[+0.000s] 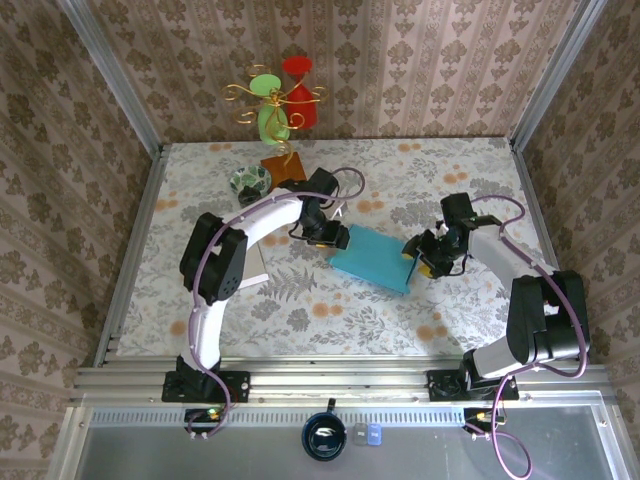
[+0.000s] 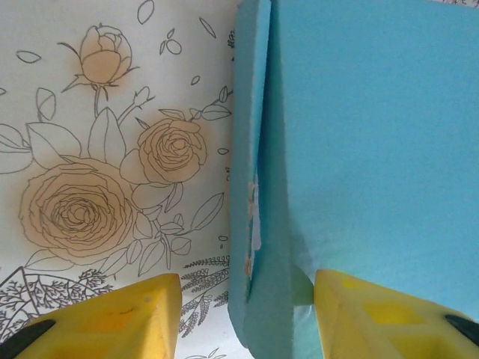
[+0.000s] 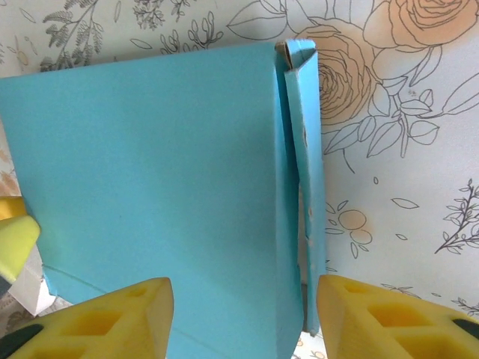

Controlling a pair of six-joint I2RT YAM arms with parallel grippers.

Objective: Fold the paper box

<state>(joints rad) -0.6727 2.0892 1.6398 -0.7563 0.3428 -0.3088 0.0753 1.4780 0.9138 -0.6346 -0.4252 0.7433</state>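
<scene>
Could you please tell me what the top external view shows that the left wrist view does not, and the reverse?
From above: both arms, the right claw at the right end of the blue paper box, a gold wire ornament and a small bowl at the back. From the left wrist: the box's narrow side flap close up, a slit between it and the main panel. Shared: the box, the floral table cover, and the left claw open astride the box's edge.
</scene>
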